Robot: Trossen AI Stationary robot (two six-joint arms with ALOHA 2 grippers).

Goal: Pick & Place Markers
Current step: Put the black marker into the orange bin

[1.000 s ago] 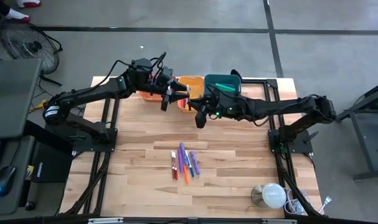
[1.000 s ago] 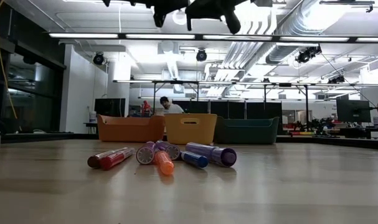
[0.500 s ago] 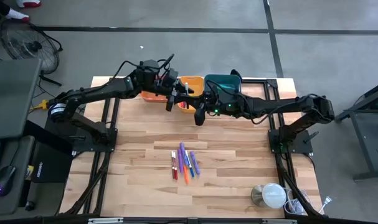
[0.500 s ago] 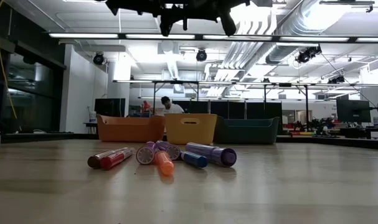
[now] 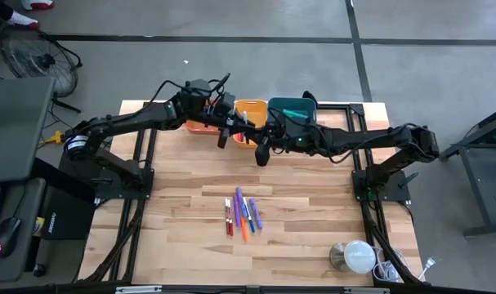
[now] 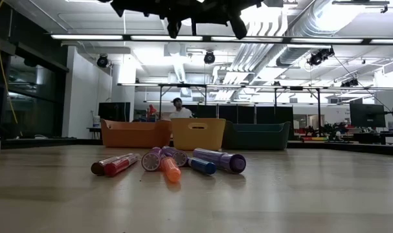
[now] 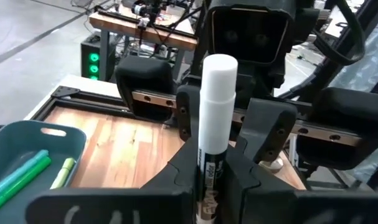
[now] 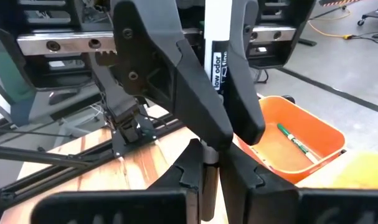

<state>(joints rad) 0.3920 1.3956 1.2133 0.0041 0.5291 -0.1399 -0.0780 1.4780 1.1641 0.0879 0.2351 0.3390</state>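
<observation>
A cluster of markers [image 5: 242,214] lies loose on the table [image 5: 182,237], nearer the front edge. Farther back, above the bins, the left gripper [image 5: 228,131] and right gripper [image 5: 259,149] meet, both clamped on one white-capped marker [image 7: 213,124] held upright between them.

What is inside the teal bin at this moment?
In the left wrist view, the teal bin holds at least three markers: a turquoise marker, a bright green marker and a paler yellow-green marker. The bin's near part runs out of frame, so anything there is unseen.
</observation>
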